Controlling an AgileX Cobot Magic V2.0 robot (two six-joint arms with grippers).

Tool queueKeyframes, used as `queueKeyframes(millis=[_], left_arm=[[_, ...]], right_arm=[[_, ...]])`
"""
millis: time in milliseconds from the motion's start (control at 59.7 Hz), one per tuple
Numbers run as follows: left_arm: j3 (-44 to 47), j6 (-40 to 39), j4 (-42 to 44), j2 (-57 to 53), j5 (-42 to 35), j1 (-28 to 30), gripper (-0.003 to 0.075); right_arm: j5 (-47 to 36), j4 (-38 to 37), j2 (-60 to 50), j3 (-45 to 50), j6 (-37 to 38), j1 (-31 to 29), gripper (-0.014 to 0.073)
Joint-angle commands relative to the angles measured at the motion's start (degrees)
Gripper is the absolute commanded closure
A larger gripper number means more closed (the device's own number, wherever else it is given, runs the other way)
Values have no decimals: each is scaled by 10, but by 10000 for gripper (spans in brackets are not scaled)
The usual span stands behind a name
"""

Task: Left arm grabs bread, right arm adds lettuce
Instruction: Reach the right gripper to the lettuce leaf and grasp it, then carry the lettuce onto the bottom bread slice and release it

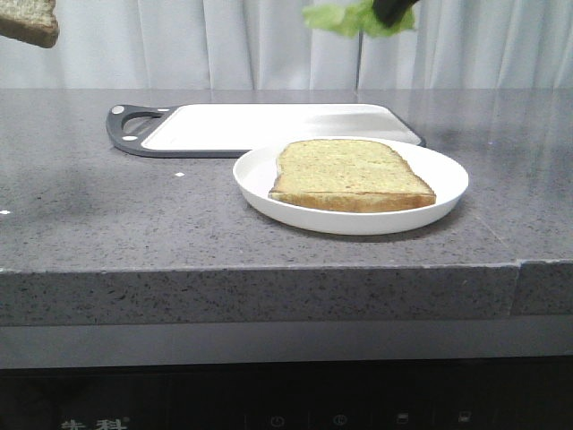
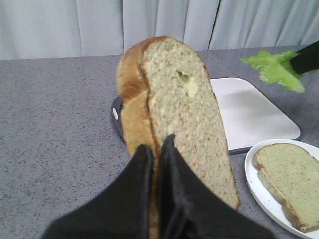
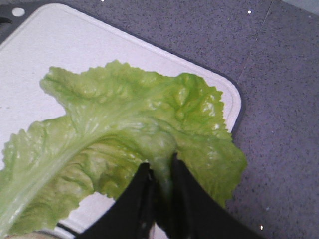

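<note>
My left gripper [image 2: 155, 148] is shut on the bread [image 2: 172, 119], a thick tan slice with brown crust, held up edge-on high above the counter; only its corner [image 1: 29, 22] shows at the top left of the front view. My right gripper [image 3: 160, 167] is shut on the crinkly green lettuce [image 3: 119, 134] and holds it in the air above the cutting board; in the front view the lettuce [image 1: 345, 18] hangs at the top edge under the gripper [image 1: 392, 9]. The lettuce also shows in the left wrist view [image 2: 274, 69].
A white plate [image 1: 448, 184] near the counter's front edge holds a thinner slice [image 1: 345, 172]. Behind it lies a white cutting board [image 1: 269, 125] with a dark rim and handle. The counter's front edge runs below the plate. A curtain hangs behind.
</note>
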Motion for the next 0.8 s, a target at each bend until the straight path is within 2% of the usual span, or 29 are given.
queueKeyframes(millis=[0,184,301,435,636,720,787], left_arm=[[-16,-6,-7,-2,-48,2,741],[-16,-6,-8,-2,-48,2,741],[-16,-6,-8,-2,-48,2,741],[-16,-6,-8,-2,-48,2,741],[-16,-6,-8,-2,-47,2,741],[-16,-6,-8,-2,-46,2,741],[-16,-6,-8,-2,-45,2,741]], right_arm=[[-73,32,-113,81,-4,7,508],[-163,36,-229,280,-4,46,508],[-202,36,-253,358,-4,82,508],[-219,36,-243,386,-4,111,508],[-223,36,-215,386,-4,112,501],[-218,36,-209,386,-4,112,456],[-214,35,-205,386,-4,112,384]])
